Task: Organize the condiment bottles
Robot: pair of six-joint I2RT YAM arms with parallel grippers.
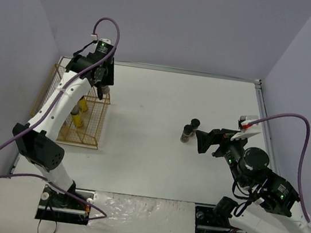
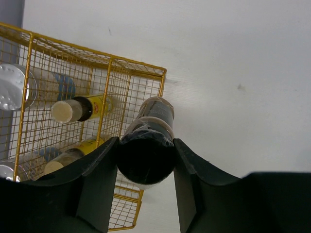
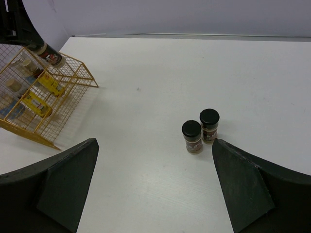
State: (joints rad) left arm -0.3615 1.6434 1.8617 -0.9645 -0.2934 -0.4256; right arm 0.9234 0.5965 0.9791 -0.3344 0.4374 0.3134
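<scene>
- The left gripper [image 2: 146, 162] is pinching a small dark black-capped jar [image 2: 148, 131] over the gold wire rack [image 1: 92, 136], at ten o'clock.
- The right gripper [image 3: 154, 160] is hanging spread; two similar jars [image 3: 192, 137] are standing at three o'clock.

arms [image 1: 59, 100] white | cables [image 1: 294, 117] purple | left hand [image 2: 144, 156] black | right hand [image 3: 154, 145] black
</scene>
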